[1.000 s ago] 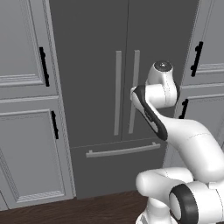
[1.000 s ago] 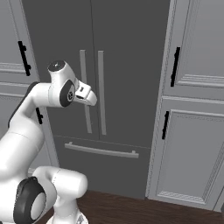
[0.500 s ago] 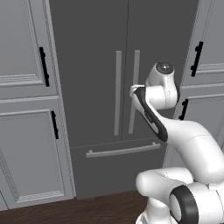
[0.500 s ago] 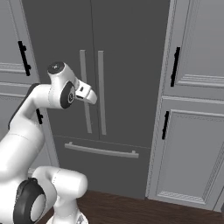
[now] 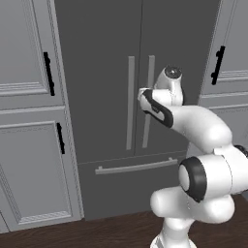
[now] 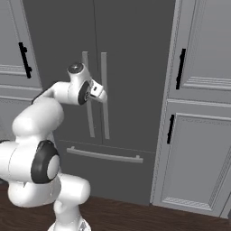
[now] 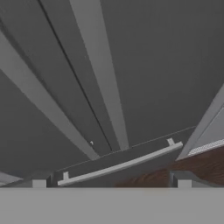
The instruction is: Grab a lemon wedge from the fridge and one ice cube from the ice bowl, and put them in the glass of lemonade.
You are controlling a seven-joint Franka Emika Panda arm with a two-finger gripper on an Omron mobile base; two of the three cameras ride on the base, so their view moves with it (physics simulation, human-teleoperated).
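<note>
Comparing with a second ago, you are seeing the arm's hand sitting a little further toward the fridge [image 5: 140,77] doors, the wrist having crept from beside the right bar handle to a spot slightly closer to it in the left base view; the cabinets and doors are keeping their places in both base views, so the base is not driving. The gripper [image 6: 100,94] is hanging in front of the upright bar handles [image 6: 104,97] at about mid-height of the doors, and its jaws are standing wide apart with nothing between them; whether a fingertip is touching a handle you cannot tell from these angles. The fridge is standing straight ahead of you, tall and dark grey, both French doors shut, two long pale grey bars running down either side of the centre seam, and a horizontal pale bar across the bottom drawer [image 5: 135,167] below them. In the hand view the two upright bars are slanting up and away, and the drawer handle [image 7: 120,165] is lying across the lower part with a strip of dark wood floor [image 7: 197,165] beside it. Light grey panelled cabinets [image 5: 29,121] with short black handles are flanking the fridge on both sides.
</note>
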